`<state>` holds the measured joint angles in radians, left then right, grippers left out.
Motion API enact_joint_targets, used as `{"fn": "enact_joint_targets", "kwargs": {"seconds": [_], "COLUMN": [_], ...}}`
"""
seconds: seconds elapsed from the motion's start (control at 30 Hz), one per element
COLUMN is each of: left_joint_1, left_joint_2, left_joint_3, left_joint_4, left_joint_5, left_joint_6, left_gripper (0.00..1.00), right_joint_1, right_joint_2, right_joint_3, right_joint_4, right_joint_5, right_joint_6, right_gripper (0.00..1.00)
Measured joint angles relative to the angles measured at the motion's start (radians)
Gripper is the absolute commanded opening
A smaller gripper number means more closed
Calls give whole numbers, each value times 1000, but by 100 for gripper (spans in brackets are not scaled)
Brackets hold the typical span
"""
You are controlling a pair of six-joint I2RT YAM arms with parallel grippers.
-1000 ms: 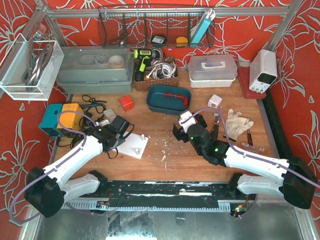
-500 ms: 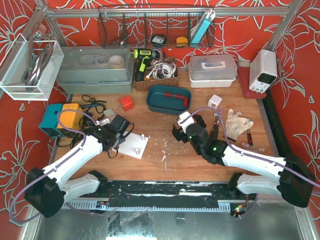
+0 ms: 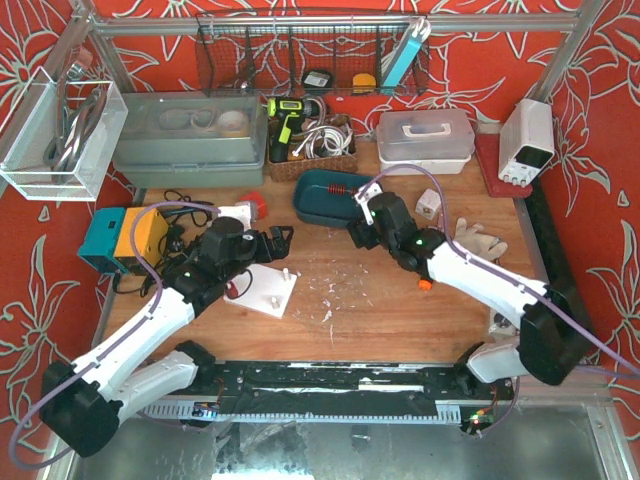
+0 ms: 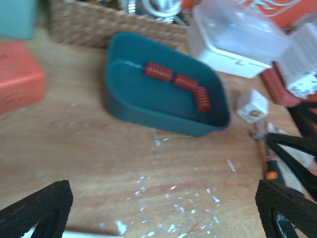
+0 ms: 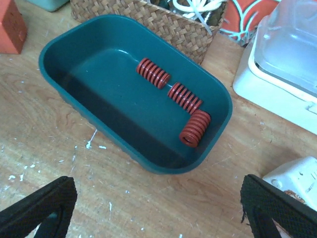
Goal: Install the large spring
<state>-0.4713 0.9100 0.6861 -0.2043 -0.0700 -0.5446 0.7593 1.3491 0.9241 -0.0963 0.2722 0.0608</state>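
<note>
Three red springs lie in a teal tray (image 5: 74,54); the thickest one (image 5: 194,128) rests by its near right corner, with the other two (image 5: 153,73) (image 5: 184,97) beyond it. My right gripper (image 5: 158,213) hovers open just short of the tray, nothing between its fingers (image 5: 44,208). From above, this gripper (image 3: 357,222) sits at the tray's (image 3: 318,205) near edge. My left gripper (image 3: 278,248) stands open and empty above the far edge of a white peg plate (image 3: 262,292). Its wrist view also shows the tray (image 4: 148,106) and springs (image 4: 202,99).
Behind the tray are a wicker basket (image 3: 312,150) and a white lidded box (image 3: 425,140). An orange block (image 4: 17,74) lies left of the tray, and a white cube (image 3: 430,203) and a glove (image 3: 478,240) to its right. A power supply (image 3: 527,140) stands far right.
The left gripper has opened, risen off the white plate and swung right. The right arm has stretched from mid-table toward the far tray, its gripper still open.
</note>
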Motion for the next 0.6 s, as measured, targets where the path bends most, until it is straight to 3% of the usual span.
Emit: {"fn": "enact_joint_targets", "kwargs": {"seconds": [0.37, 0.6], "left_joint_1": [-1, -2], "left_joint_2": [-1, -39], "left_joint_3": [-270, -364], "left_joint_4": [477, 580], "left_joint_5": [187, 177], "left_joint_6": [126, 154], "left_gripper": [100, 100], "right_joint_1": [-124, -164], "right_joint_2": [330, 573], "right_joint_3": [313, 585], "right_joint_4": [-175, -335], "right_joint_5": [-117, -91], "right_joint_6": [-109, -55], "right_gripper": [46, 45]}}
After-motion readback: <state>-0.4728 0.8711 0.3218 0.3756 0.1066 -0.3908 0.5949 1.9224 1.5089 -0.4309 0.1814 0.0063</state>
